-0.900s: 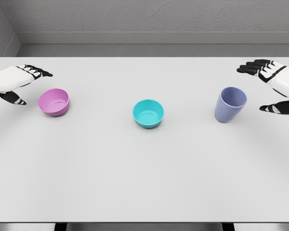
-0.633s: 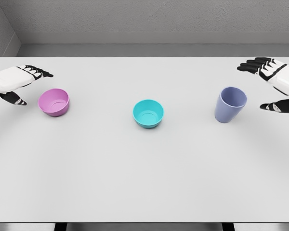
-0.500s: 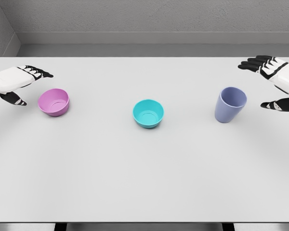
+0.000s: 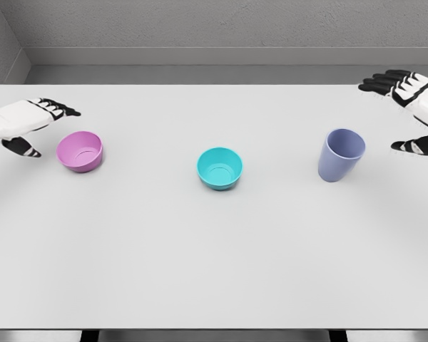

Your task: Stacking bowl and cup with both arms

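**Both hands open, nothing grasped yet**

I see the white table (image 4: 214,271) carrying three vessels in a row, well apart. The blue cup (image 4: 340,154) stands upright at right, the teal bowl (image 4: 219,168) sits mid-table, and the pink bowl (image 4: 80,150) sits at left. My right hand (image 4: 414,107) hovers beside the cup, fingers spread (thumb low, presumably framing a side grasp). My left hand (image 4: 25,121) hangs just left of the pink bowl, fingers apart, holding nothing.
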